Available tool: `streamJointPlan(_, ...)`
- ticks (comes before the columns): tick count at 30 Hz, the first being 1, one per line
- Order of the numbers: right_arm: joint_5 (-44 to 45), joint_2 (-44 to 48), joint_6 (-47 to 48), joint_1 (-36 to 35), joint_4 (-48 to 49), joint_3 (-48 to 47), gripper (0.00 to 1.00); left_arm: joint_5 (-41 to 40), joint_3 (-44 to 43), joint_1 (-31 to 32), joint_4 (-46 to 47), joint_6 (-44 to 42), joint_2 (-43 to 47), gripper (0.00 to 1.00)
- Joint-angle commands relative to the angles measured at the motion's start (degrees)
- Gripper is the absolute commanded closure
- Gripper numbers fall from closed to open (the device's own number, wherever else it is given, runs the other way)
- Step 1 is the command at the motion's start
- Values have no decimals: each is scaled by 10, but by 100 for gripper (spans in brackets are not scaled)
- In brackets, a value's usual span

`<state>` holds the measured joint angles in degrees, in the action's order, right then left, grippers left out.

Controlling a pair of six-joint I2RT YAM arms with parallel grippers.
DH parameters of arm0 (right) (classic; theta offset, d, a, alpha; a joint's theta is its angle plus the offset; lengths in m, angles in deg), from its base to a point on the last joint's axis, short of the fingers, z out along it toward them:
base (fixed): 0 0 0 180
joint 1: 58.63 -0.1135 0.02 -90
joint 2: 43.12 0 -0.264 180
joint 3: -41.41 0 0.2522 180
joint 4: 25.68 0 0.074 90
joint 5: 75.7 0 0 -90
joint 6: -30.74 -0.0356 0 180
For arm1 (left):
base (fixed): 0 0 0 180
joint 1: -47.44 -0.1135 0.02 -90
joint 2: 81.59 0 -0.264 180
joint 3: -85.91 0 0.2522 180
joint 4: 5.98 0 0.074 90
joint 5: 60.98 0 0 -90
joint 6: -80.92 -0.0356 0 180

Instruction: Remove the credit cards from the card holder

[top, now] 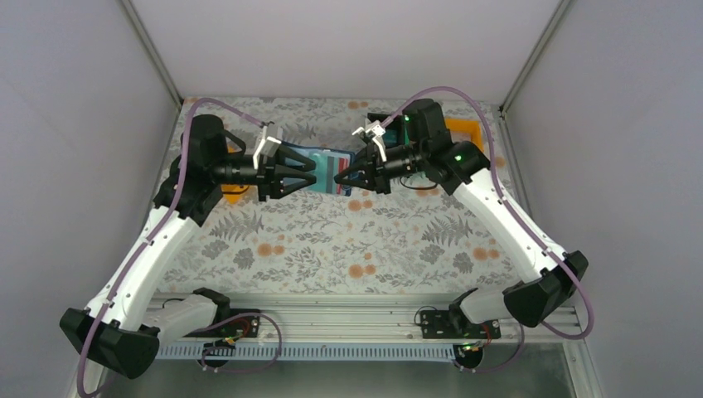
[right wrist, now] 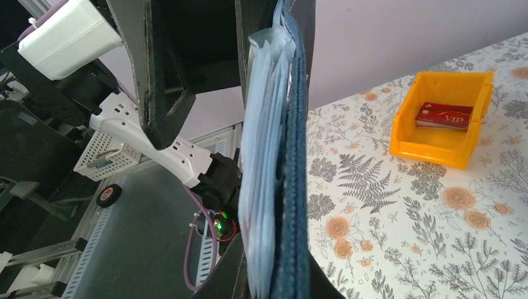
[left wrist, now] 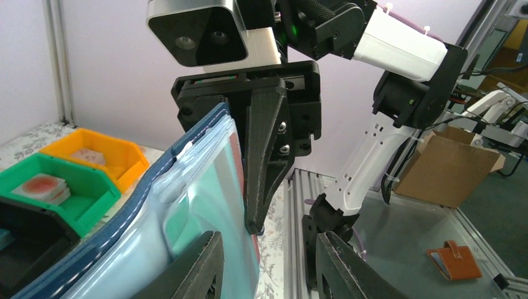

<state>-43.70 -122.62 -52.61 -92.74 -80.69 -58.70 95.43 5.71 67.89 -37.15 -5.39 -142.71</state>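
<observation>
The navy card holder (top: 330, 170) hangs in the air between my two grippers, above the back of the table. My right gripper (right wrist: 277, 274) is shut on it, with the holder (right wrist: 289, 187) edge-on between its fingers. In the left wrist view the holder's blue edge (left wrist: 124, 218) and light slotted inside face me. Teal credit cards (left wrist: 215, 187) and a red card edge (left wrist: 235, 149) sit inside it. My left gripper (left wrist: 268, 261) is open. The cards' edge stands between its jaws, next to the left finger (left wrist: 193, 268) and well apart from the right finger (left wrist: 342, 268).
An orange bin (right wrist: 443, 115) on the floral table holds a red card. Right of the holder stand another orange bin (left wrist: 93, 156), a green bin (left wrist: 56, 193) and a black bin (left wrist: 25, 243). Grey walls close in the table (top: 348, 240).
</observation>
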Motion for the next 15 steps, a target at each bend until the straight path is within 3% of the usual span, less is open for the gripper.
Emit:
streamJointPlan(1,-34,-10,6,-26,31,-31,92,-10,13,8,32,14,-4,61)
streamJointPlan(8,-57,-11,40,-29,31,-34,93,16,5,13,19,-9,-4,57)
streamJointPlan(11,-55,8,41,-20,37,-23,93,-13,-19,12,-50,-75,-3,57)
streamJointPlan(15,-63,20,38,-13,27,-19,93,-55,-29,0,-86,-103,5,58)
